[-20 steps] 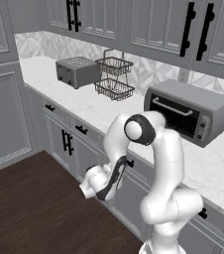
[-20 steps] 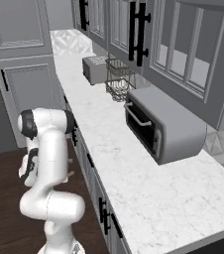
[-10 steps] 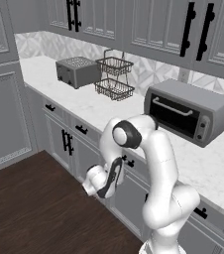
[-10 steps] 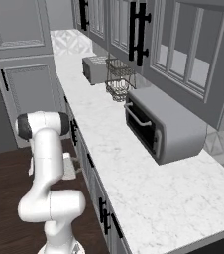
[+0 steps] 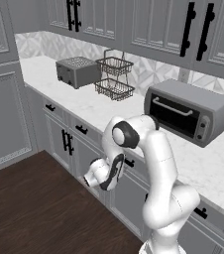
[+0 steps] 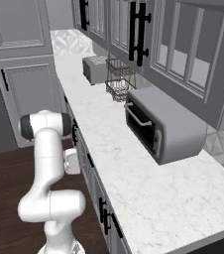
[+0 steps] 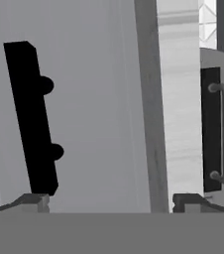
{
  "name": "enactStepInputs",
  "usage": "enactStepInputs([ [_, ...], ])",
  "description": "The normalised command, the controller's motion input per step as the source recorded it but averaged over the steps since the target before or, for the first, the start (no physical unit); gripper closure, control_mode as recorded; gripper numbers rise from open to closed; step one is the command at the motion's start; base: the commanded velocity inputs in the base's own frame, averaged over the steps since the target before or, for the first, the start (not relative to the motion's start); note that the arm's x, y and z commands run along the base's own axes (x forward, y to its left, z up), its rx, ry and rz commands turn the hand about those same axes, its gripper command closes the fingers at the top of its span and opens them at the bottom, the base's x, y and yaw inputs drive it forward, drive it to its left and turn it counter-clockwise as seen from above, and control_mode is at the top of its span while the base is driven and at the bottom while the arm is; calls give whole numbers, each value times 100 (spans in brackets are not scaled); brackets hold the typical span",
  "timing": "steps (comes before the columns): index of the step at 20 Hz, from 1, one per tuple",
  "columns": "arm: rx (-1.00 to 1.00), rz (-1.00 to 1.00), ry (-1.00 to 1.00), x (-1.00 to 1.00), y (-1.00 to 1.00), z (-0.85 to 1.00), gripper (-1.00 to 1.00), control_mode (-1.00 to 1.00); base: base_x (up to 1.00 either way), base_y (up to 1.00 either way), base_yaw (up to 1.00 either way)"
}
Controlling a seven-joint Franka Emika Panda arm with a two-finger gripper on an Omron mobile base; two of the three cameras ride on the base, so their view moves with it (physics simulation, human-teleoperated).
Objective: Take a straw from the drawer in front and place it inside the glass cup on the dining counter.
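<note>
Handle (image 7: 32,119): black bar on the grey drawer (image 7: 94,104) front, left of centre, close ahead in hand view.
Jaws: spread wide, holding nothing.
Gripper (image 7: 111,201): low against the cabinet fronts under the worktop (image 5: 203,163).
Oven (image 7: 214,129): far right.

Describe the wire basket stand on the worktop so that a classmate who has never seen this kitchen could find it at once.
Start at the long marble-look worktop over the grey cabinets. On it stand three things in a row: a grey toaster, then the wire basket stand, then a large toaster oven. The stand is the one in the middle, and the only see-through one: two dark wire baskets, one above the other.
</note>
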Motion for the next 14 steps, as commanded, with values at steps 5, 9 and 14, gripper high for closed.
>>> enactStepInputs([
  [5, 0, 3, 0, 23, 0, -53, -100, -100, 0, 0, 0],
  [9, 0, 2, 0, 20, -1, -48, -100, -100, 0, 0, 0],
  [14, 1, 1, 0, 28, -6, -21, -100, -100, 0, 0, 0],
])
